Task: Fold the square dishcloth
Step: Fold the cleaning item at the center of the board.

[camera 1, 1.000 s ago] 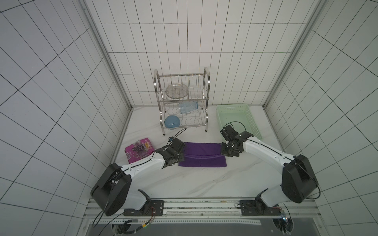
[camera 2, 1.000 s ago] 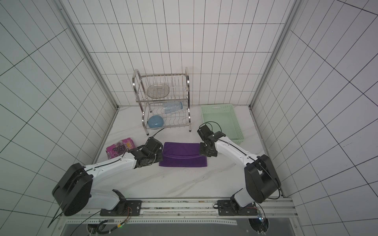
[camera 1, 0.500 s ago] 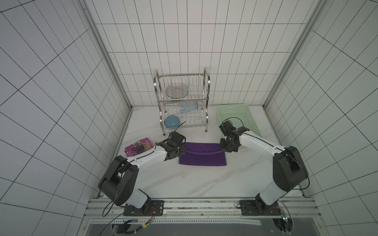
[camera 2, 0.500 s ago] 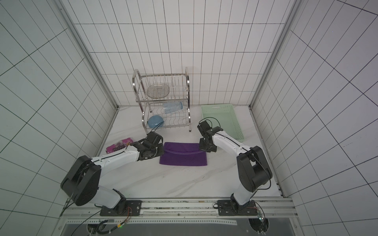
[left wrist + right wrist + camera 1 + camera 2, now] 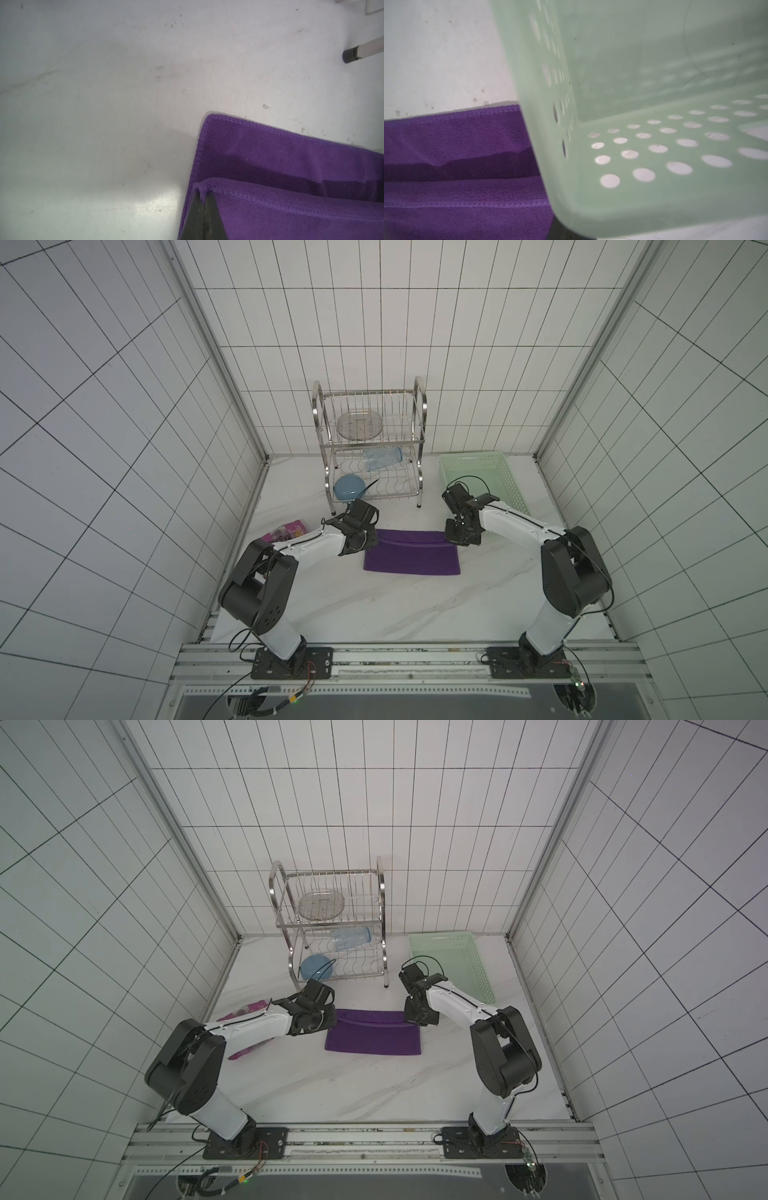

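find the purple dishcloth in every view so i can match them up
In a top view: dishcloth at centre, between the two arms.
In a top view: dishcloth at centre, between the arms.
Left wrist: its stitched corner, upper layer pinched by the left tool.
Right wrist: purple folds beside the green basket.
Shared landmark: green basket, in both top views and right wrist.

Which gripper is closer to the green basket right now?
Right. The right gripper pinches the dishcloth corner beside the green basket; the left gripper pinches the corner across the cloth.
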`<state>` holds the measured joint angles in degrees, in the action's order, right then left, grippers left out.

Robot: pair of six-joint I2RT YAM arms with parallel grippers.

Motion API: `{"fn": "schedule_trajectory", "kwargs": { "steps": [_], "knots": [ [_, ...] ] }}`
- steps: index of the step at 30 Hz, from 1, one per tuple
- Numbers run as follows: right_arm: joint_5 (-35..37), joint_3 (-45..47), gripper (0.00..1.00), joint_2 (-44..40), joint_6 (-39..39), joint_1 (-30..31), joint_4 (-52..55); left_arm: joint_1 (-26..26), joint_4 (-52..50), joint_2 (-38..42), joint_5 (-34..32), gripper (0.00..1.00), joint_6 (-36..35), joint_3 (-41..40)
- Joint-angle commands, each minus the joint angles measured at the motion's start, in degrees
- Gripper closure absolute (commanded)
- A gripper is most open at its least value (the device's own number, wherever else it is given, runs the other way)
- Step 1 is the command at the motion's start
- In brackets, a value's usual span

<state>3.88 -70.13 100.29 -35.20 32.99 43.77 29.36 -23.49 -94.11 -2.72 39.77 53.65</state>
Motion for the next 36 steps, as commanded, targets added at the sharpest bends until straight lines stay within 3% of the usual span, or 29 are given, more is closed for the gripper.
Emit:
{"fn": "schedule_trajectory", "kwargs": {
  "steps": [1, 36],
  "knots": [
    [2.8, -1.9, 1.0, 1.3, 0.6, -0.6, 0.6, -0.7, 2.1, -1.3, 0.7, 1.0, -1.2, 1.8],
    [4.2, -5.7, 1.0, 3.5, 1.9, -0.5, -0.4, -4.2, 2.2, -0.6, 0.8, 1.0, 0.1, 3.7]
  ]
}}
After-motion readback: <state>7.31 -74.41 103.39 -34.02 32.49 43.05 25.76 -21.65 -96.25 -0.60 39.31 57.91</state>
